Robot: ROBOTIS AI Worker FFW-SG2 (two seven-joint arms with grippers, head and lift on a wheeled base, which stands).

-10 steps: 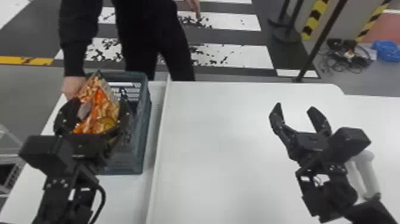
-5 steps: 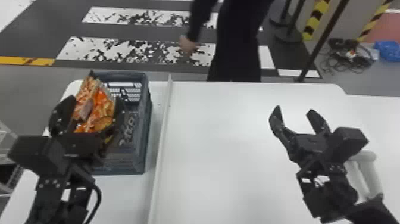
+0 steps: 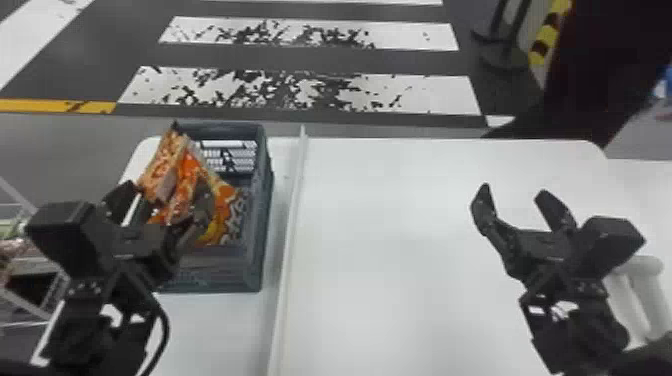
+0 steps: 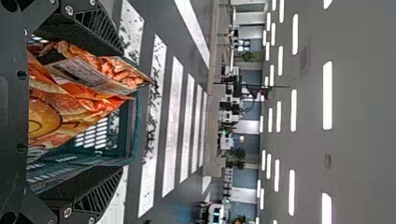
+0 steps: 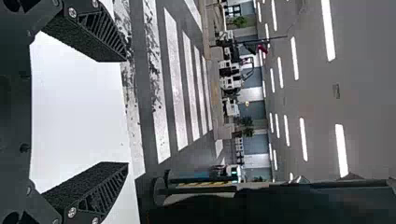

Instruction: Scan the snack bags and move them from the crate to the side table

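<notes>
My left gripper [image 3: 160, 202] stands open in the head view, over the near left part of the dark crate [image 3: 265, 210]. Orange snack bags [image 3: 187, 175] lean upright in the crate, beyond and between its fingers. In the left wrist view the left gripper [image 4: 122, 109] has its fingers wide apart, with snack bags [image 4: 79, 107] between them, and the crate [image 4: 133, 126] around the bags. My right gripper [image 3: 515, 192] is open above the white table [image 3: 390, 225] at the right. The right wrist view has the right gripper [image 5: 126, 112] with nothing between its fingers.
A thin raised white divider [image 3: 290, 240] runs along the table just right of the crate. Wire shelving [image 3: 25, 280] stands at the far left, and a white tubular object [image 3: 632, 300] lies beside the right arm. A dark-clothed person is beyond the table's far right corner.
The person's hand has left the snack bags, and the person has walked off to the right. My left gripper has shifted slightly to the left and back; the right one has hardly moved.
</notes>
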